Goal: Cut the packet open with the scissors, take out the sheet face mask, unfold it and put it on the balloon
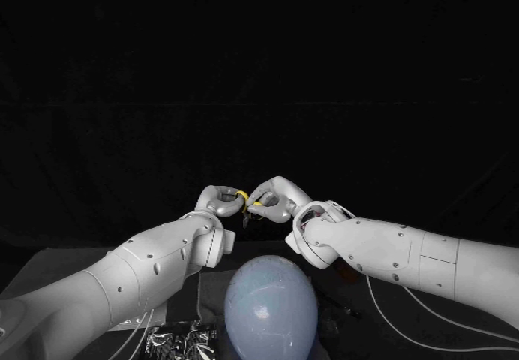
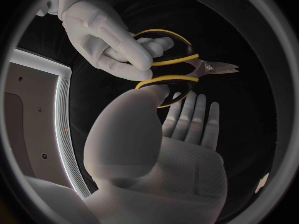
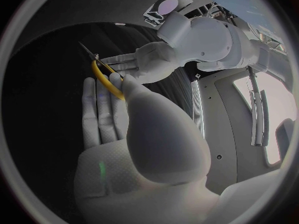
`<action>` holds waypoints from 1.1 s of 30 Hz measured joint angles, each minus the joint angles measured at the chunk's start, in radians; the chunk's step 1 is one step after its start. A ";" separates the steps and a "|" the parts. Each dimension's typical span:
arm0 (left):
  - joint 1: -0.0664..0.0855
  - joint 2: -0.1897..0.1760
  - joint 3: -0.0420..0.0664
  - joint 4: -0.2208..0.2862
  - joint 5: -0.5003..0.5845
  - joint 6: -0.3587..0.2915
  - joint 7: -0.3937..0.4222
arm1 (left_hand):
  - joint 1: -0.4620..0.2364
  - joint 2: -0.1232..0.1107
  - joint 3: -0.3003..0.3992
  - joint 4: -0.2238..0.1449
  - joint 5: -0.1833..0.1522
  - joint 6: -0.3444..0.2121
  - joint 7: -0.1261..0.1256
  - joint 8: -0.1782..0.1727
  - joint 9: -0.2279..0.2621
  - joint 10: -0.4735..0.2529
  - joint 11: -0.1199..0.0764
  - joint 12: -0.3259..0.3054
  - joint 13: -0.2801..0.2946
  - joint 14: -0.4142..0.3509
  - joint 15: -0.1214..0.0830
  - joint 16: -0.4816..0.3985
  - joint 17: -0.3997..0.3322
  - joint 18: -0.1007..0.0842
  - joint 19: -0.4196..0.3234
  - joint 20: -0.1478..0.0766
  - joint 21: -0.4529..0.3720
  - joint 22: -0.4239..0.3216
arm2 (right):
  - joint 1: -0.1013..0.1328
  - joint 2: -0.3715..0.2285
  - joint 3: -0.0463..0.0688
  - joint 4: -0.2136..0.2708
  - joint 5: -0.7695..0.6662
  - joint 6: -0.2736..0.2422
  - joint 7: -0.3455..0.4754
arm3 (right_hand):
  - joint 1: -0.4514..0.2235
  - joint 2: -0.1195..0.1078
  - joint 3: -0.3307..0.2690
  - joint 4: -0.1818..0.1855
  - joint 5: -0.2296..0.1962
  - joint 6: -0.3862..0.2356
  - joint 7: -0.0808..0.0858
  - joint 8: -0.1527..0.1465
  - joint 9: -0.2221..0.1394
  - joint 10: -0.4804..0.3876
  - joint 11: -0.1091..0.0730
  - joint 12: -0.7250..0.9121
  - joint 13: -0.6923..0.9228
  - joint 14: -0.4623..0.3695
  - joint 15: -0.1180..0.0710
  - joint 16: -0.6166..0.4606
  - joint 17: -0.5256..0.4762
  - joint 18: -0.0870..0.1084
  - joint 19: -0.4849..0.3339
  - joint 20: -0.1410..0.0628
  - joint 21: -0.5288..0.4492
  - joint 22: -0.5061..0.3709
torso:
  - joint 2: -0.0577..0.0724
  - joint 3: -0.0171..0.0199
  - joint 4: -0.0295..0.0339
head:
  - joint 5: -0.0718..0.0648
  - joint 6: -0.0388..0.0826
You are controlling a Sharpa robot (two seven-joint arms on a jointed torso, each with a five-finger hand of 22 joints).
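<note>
Scissors (image 1: 245,204), blades toward 6 o'clock, are held aloft by their yellow loops between left hand (image 1: 222,201) and right hand (image 1: 277,199); the packet (image 1: 178,341) lies on the worktop (image 1: 49,266) at 7 o'clock, on the left hand's side, beside the balloon (image 1: 271,307).

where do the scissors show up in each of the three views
Head view: scissors at picture centre, between the left hand and right hand, beyond the balloon.
Left wrist view: scissors just past the left hand's thumb, gripped by the right hand.
Right wrist view: scissors at the right hand's thumb tip, the left hand's fingers on them.
Shared landmark: the yellow handle loops.
</note>
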 measured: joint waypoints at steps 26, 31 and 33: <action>0.000 -0.040 -0.001 0.057 0.006 0.025 0.004 | 0.037 0.016 -0.121 0.010 0.000 -0.074 -0.009 0.000 -0.038 -0.086 0.017 -0.017 0.000 -0.094 0.021 -0.013 -0.025 0.000 -0.150 0.006 -0.040 -0.016 | -0.001 -0.014 0.001 -0.006 -0.059 -0.066 -0.067 | -0.009 -0.009 0.015 -0.010 0.000 -0.002 -0.002 0.006 0.015 0.013 -0.001 -0.007 0.000 0.017 -0.003 -0.027 0.011 -0.007 -0.015 -0.006 0.031 0.034 | 0.000 -0.0004 0.0000 | -0.003 0.003; -0.001 -0.064 -0.001 0.089 0.012 0.043 0.013 | 0.049 0.022 -0.174 0.025 0.000 -0.086 -0.011 0.001 -0.050 -0.108 0.021 -0.017 0.000 -0.157 0.026 -0.040 -0.043 0.000 -0.184 0.005 -0.050 -0.018 | -0.001 -0.023 0.001 -0.008 -0.060 -0.070 -0.069 | -0.012 -0.012 0.020 -0.014 0.000 -0.002 -0.002 0.007 0.016 0.015 -0.002 -0.014 0.000 0.021 0.000 -0.034 0.014 -0.007 -0.018 -0.003 0.039 0.042 | 0.000 -0.0005 -0.0003 | -0.004 0.003; -0.001 -0.080 -0.001 0.110 0.016 0.054 0.021 | 0.053 0.026 -0.210 0.038 0.000 -0.091 -0.012 0.010 -0.055 -0.113 0.020 -0.017 0.000 -0.162 0.027 -0.043 -0.046 0.000 -0.184 0.005 -0.050 -0.018 | -0.001 -0.031 0.001 -0.006 -0.060 -0.071 -0.069 | -0.012 -0.012 0.022 -0.016 0.000 -0.002 -0.002 0.011 0.018 0.015 -0.002 -0.014 0.000 0.021 0.000 -0.035 0.014 -0.008 -0.018 -0.003 0.042 0.044 | 0.000 -0.0006 -0.0003 | -0.006 0.003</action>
